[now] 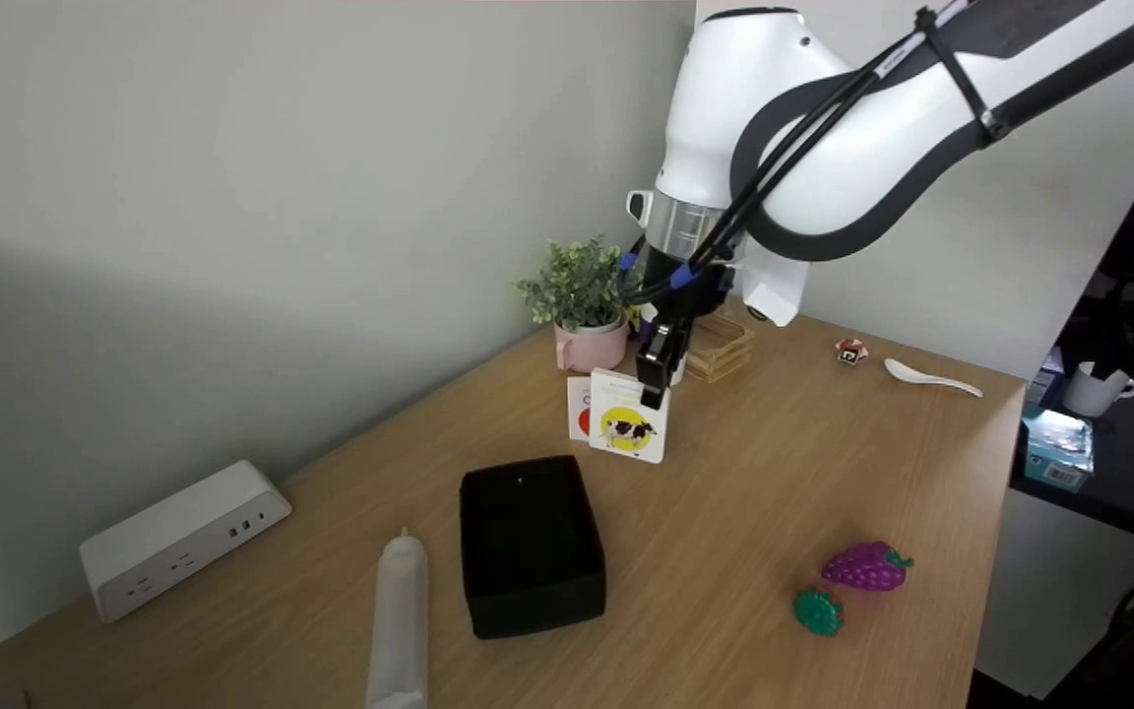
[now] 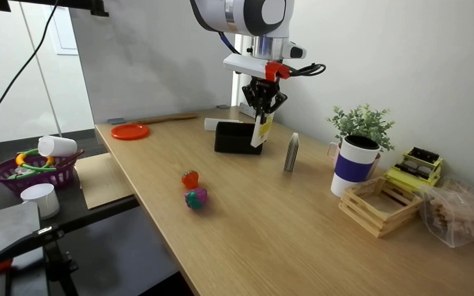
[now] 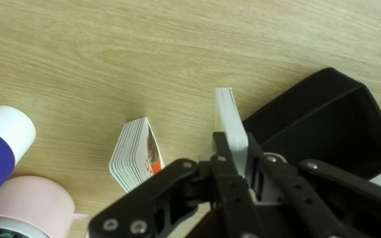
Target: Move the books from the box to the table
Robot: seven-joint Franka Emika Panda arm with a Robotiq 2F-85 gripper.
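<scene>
My gripper is shut on a white booklet with a yellow-green cow cover. The booklet hangs upright from the fingertips, apparently above the table; it also shows in an exterior view and edge-on in the wrist view. A booklet with a red cover picture stands upright on the table, partly behind the held one in an exterior view. The black box sits beside the held booklet, on the side away from the standing one. No booklet shows inside the box.
A pink pot with a plant, a white-purple cup and a wooden crate stand near the standing booklet. A long white bar lies beside the box. Toy grapes and a strawberry lie near the table's edge.
</scene>
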